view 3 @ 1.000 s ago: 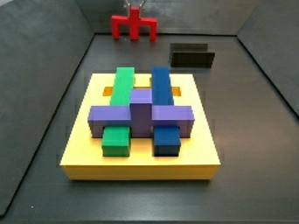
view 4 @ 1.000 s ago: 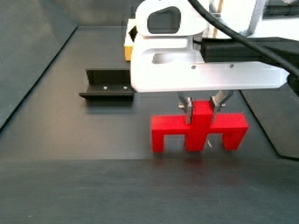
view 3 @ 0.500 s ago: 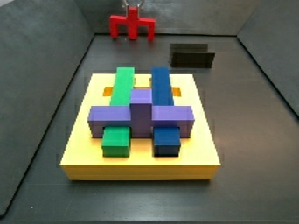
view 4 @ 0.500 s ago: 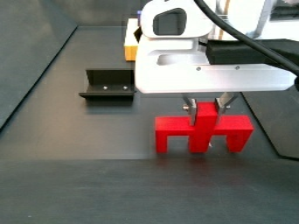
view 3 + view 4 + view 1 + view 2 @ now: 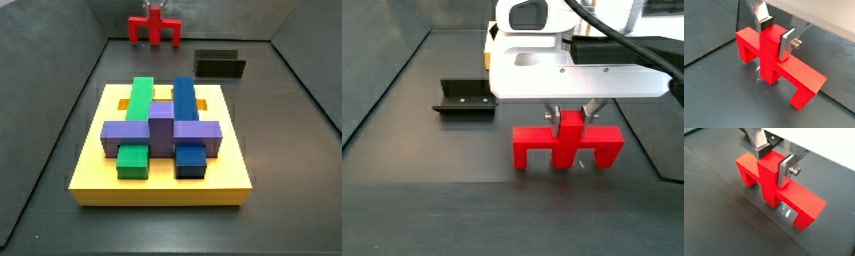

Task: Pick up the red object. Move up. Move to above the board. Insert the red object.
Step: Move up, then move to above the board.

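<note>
— Where is the bright red blocky piece with a bar, two legs and an upright post (image 5: 771, 60)?

— At the far end of the dark floor in a side view (image 5: 155, 28), well apart from the large flat yellow square board (image 5: 162, 184), which lies nearer with green, blue and purple blocks fitted on top. In both wrist views its bar is level, legs pointing down, post pointing up (image 5: 769, 180).

— And the white-bodied two-finger gripper (image 5: 775, 34)?

— Directly over the red piece. Its flat silver fingers (image 5: 789, 44) stand on either side of the central post, narrowed onto it, pads pressed against the post's faces. So it holds the red piece by the post. A side view shows the same clamp from the front (image 5: 571, 120), with the white gripper body above.

— Is the piece off the floor?

— I cannot tell for sure; in that side view (image 5: 567, 147) the legs look very close to the floor.

— Anything else nearby?

— A dark L-shaped fixture (image 5: 462, 98) on a base plate stands to the left of the gripper in that view, apart from the piece. From the other side it appears as a dark bracket (image 5: 221, 64) to the right of the red piece.
</note>
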Motion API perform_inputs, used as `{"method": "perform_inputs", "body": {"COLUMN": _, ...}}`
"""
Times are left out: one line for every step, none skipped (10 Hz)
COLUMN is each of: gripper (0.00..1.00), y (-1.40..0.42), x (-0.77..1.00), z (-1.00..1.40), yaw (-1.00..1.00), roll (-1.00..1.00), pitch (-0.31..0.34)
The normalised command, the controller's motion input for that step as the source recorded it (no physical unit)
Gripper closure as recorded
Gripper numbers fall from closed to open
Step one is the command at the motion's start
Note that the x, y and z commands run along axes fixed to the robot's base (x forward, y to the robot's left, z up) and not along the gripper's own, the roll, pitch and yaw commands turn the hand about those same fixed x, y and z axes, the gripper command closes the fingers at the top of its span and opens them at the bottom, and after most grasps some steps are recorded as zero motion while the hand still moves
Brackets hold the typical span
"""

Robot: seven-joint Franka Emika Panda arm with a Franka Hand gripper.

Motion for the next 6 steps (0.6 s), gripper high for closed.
{"method": "perform_inputs", "body": {"gripper": 1.00, "y": 0.05, "x": -0.05, "z": 0.78, "yaw": -0.01, "roll": 0.02, "pitch": 0.036}}
{"method": "perform_inputs", "body": {"gripper": 1.00, "y": 0.04, "x": -0.06, "z": 0.54, "yaw": -0.01, "roll": 0.04, "pitch": 0.071}}
{"method": "perform_inputs", "body": {"gripper": 1.00, "y": 0.02, "x": -0.01, "z": 0.25, "yaw": 0.00, "roll": 0.07, "pitch": 0.061}}
{"method": "perform_inputs", "body": {"gripper": 1.00, "y": 0.00, "x": 0.00, "z": 1.40, "yaw": 0.00, "roll": 0.00, "pitch": 0.000}}
{"method": "perform_inputs", "body": {"gripper": 1.00, "y": -0.01, "x": -0.03, "z": 1.40, "yaw": 0.00, "roll": -0.04, "pitch": 0.025}}
{"method": "perform_inputs", "body": {"gripper": 1.00, "y": -0.01, "x": -0.05, "z": 1.40, "yaw": 0.00, "roll": -0.02, "pitch": 0.035}}
